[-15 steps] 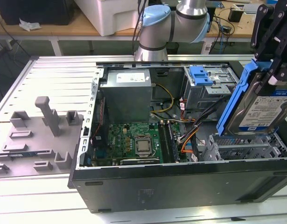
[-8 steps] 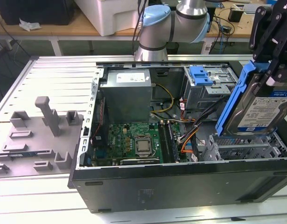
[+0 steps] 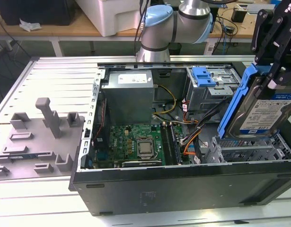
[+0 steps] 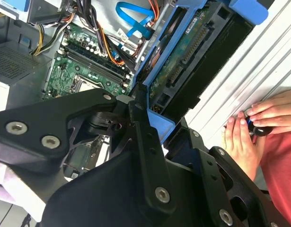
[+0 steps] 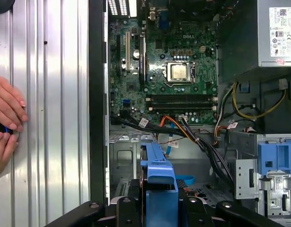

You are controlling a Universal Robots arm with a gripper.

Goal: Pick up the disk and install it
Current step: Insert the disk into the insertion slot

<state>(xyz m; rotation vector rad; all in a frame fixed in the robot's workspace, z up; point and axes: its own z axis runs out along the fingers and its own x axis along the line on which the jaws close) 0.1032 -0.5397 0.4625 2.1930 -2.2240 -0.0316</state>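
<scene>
Ribbed metal table (image 3: 60, 75) under an open computer case (image 3: 183, 189) and a grey moulded fixture (image 3: 49, 119)

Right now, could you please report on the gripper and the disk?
Gripper shut on silver hard drive in blue plastic carrier. Tilted over open black computer case. Person's hands on ribbed metal table beside it.

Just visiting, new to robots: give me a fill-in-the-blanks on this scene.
The gripper is shut on the disk, whose plastic carrier is ___.
Inside the open computer case lies a ___ motherboard.
___ hands of a person rest on the table beside the case.
Missing: blue; green; two.
</scene>
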